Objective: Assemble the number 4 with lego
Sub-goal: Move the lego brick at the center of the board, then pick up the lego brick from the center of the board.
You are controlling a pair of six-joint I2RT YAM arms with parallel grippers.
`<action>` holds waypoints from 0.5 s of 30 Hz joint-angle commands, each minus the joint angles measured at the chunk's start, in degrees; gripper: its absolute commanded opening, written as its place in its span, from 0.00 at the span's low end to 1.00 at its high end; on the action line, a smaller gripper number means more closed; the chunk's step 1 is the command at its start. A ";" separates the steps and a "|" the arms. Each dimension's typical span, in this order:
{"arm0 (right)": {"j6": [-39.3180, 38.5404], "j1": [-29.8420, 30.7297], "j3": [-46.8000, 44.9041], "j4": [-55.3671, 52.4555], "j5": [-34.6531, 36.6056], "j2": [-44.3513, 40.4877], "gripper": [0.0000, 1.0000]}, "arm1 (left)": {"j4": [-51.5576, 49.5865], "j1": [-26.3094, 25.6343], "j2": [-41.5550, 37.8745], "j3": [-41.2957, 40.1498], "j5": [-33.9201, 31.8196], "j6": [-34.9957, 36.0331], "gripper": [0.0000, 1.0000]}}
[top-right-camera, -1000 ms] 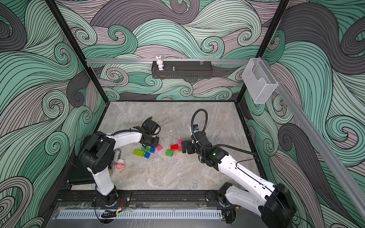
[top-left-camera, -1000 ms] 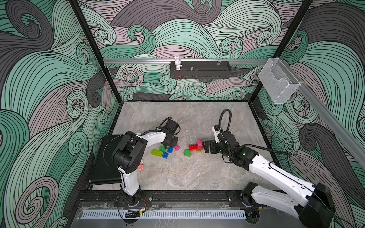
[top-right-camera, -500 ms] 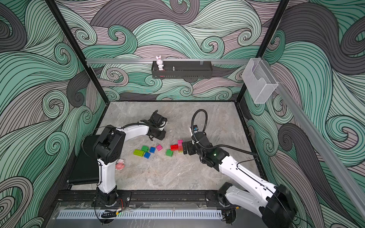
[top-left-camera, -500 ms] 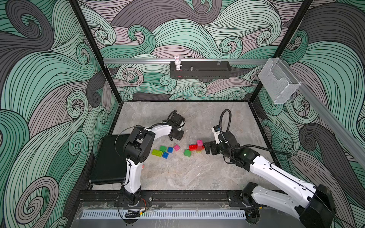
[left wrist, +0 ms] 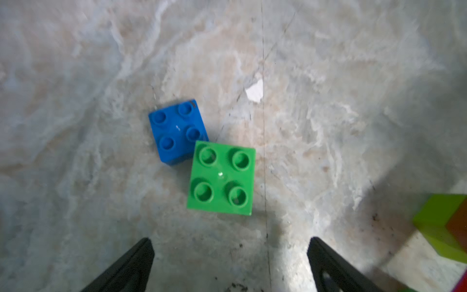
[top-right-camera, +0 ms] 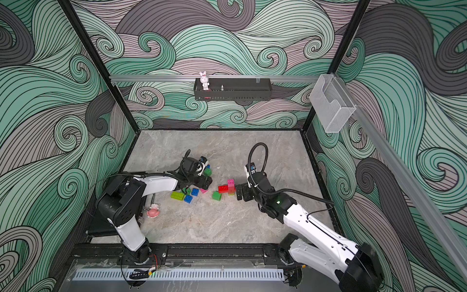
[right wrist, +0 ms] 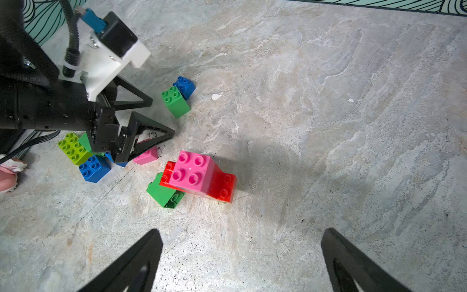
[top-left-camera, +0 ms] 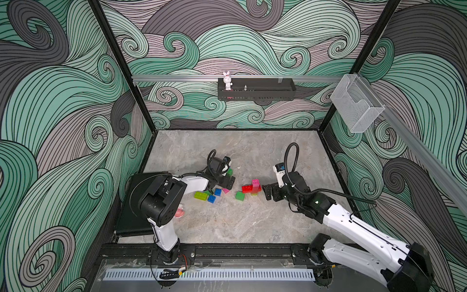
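Observation:
A pink brick sits on a red brick (top-left-camera: 252, 187) (right wrist: 199, 174) at the floor's middle, with a green brick (right wrist: 164, 193) lying against it. My right gripper (top-left-camera: 266, 193) (right wrist: 241, 235) stands open and empty just right of this stack. My left gripper (top-left-camera: 231, 181) (left wrist: 230, 242) is open with nothing between its fingers. A green square brick (left wrist: 221, 178) (right wrist: 175, 101) stands a little beyond its fingertips, touching a blue one (left wrist: 178, 131). Under the left wrist lie a lime oblong brick (top-left-camera: 201, 195), two blue bricks (top-left-camera: 211, 199) and a small pink one (top-left-camera: 225, 191).
A pink-and-white figurine (top-right-camera: 153, 211) lies on the floor by the left arm's base. A black pad (top-left-camera: 131, 202) covers the left edge. On the back wall hangs a black shelf (top-left-camera: 256, 92) with a bunny, and on the right wall a clear bin (top-left-camera: 356, 106). A white scrap (left wrist: 254, 92) lies on the floor.
My left gripper has gone from partly open to wide open, and its arm has shifted over the loose bricks. The right arm has not moved.

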 commanded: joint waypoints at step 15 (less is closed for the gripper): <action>-3.23 -0.32 -1.17 3.85 0.11 1.19 0.99 | 26.85 4.53 3.80 -6.11 14.53 2.76 0.82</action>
